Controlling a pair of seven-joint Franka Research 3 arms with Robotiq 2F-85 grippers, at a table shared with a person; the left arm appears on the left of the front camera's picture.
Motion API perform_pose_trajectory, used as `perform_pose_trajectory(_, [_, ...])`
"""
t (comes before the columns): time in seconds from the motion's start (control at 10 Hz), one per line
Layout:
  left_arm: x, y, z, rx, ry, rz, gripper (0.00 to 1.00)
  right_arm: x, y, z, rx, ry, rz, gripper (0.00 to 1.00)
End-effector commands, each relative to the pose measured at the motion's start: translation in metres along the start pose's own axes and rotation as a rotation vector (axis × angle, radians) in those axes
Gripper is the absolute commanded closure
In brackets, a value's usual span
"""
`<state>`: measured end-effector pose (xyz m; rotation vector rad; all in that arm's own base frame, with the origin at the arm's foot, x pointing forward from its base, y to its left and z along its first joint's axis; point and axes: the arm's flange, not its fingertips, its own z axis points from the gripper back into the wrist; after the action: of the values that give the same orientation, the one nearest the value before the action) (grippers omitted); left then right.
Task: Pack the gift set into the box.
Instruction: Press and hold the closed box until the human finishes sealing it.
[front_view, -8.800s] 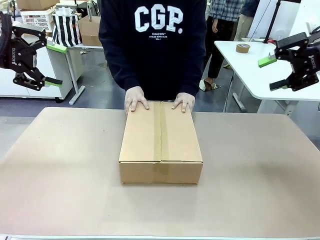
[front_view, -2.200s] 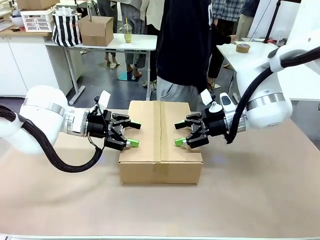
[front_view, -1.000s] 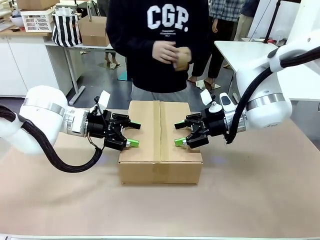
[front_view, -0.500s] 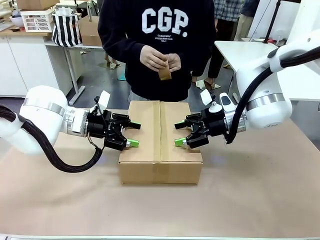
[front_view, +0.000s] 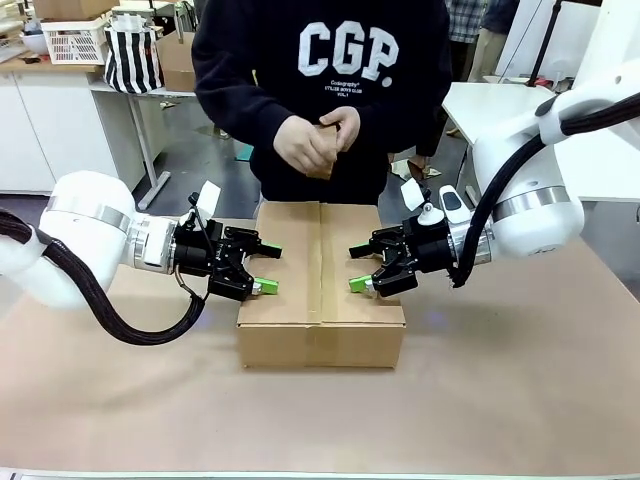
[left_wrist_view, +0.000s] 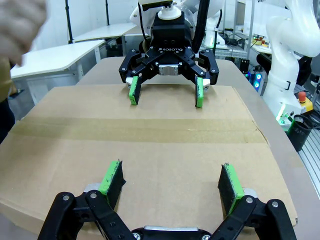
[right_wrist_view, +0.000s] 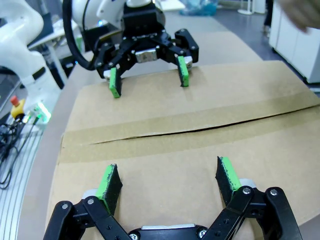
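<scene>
- Box (front_view: 322, 345): at the centre of the desk (front_view: 130, 410), between the two arms, long side running near to far. Top flaps are folded shut.
- Tape (front_view: 321, 260): a band along the middle of the box top, near edge to far edge, continuing down the near face. In the right wrist view a dark, narrow slit runs along part of the band.
- Left hand (front_view: 268, 268): open, fingers spread apart with nothing between the green pads (left_wrist_view: 110, 178). Position: over the left part of the box top, pointing right.
- Right hand (front_view: 360, 267): open, fingers spread likewise, nothing between them. Position: over the right part of the box top, pointing left, facing the left hand — the tape lies between them. Whether either hand presses on the cardboard cannot be told.
- Person (front_view: 325, 80): at the far side of the desk, in a dark top lettered "CGP."
- Person's hands (front_view: 305, 147): close together beyond the far end of the box, holding a small brown piece (front_view: 325, 150); its material cannot be told.
- Background, far left: striped bag (front_view: 133, 60) beside a small carton (front_view: 178, 64), with a white basket (front_view: 75, 42) to the bag's left.
</scene>
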<state>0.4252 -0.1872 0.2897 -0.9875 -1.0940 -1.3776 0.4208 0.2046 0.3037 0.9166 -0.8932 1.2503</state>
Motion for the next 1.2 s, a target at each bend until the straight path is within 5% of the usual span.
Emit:
perform_pose_trajectory(0.0, [-0.0022, -0.0009, 0.0014, -0.009, 0.003, -0.011, 0.00, -0.0021, 0.0028, -0.0007, -0.010, 0.012, 0.000, 0.00])
perform_pose_trajectory(1.1, [-0.0022, -0.0009, 0.0014, -0.009, 0.003, -0.011, 0.00, -0.0021, 0.0028, -0.0007, -0.010, 0.012, 0.000, 0.00])
